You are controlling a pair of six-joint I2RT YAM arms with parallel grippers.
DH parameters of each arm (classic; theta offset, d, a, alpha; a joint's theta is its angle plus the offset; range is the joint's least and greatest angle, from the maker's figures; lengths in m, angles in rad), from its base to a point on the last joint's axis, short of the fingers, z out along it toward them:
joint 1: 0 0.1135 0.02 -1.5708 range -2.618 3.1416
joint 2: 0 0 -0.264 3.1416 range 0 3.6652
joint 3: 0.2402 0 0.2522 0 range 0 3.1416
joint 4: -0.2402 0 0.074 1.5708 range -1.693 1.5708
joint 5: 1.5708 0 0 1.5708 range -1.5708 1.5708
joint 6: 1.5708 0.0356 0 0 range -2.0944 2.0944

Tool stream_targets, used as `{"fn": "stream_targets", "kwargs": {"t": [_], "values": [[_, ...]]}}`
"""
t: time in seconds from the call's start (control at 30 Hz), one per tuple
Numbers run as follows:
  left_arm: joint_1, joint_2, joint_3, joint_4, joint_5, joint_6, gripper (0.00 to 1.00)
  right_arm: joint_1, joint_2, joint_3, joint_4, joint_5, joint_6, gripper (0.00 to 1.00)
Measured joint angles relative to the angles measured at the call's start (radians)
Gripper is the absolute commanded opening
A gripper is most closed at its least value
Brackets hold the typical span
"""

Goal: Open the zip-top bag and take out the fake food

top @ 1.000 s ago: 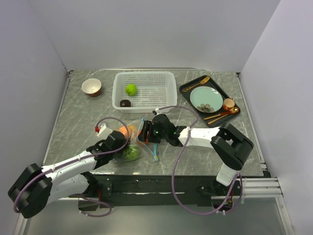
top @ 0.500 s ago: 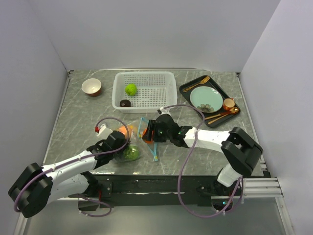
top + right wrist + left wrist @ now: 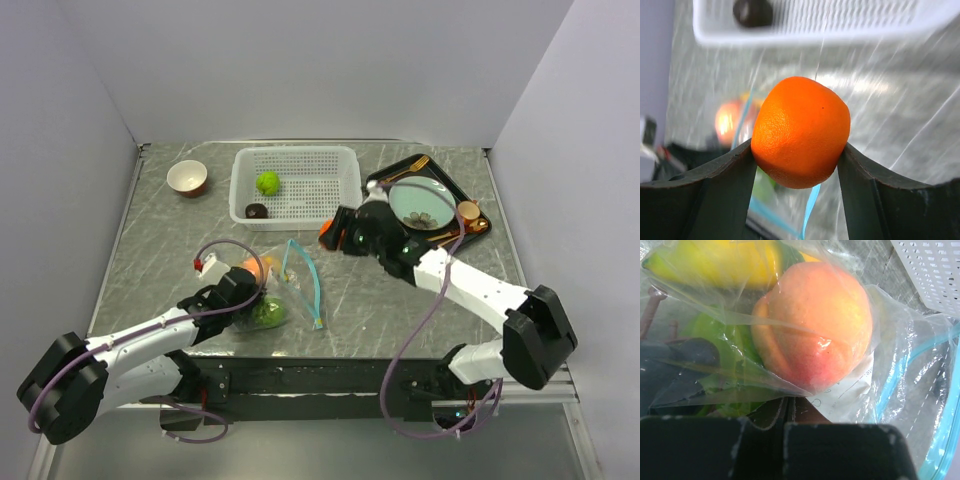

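Pinching the zip-top bag [image 3: 288, 288] near the front edge, the left gripper [image 3: 250, 292] has its fingers together on the plastic, peach [image 3: 815, 330] and banana [image 3: 715, 262] inside; farther back, the right gripper [image 3: 330, 236] clamps an orange [image 3: 800, 131] above the table [image 3: 400, 310], just before the basket [image 3: 300, 153] holding a green fruit [image 3: 267, 182]

Lab booth, white walls [image 3: 300, 70], marbled tabletop [image 3: 165, 235]
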Motion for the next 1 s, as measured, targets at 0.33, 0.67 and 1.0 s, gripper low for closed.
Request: {"fn": "stream_targets", "kwargs": {"t": [0.33,0.67,1.0], "values": [[0.0,-0.038,-0.006,-0.021,0.007,0.0,0.01,-0.156,0.323,0.338,0.02,-0.013,-0.096,0.88],[-0.006,-0.043,-0.005,-0.033,0.008,0.001,0.01,-0.177,0.416,0.446,-0.029,-0.063,-0.126,0.82],[-0.014,-0.129,0.014,-0.177,0.011,0.029,0.01,-0.13,0.025,0.053,0.095,-0.158,-0.071,0.45]]}}
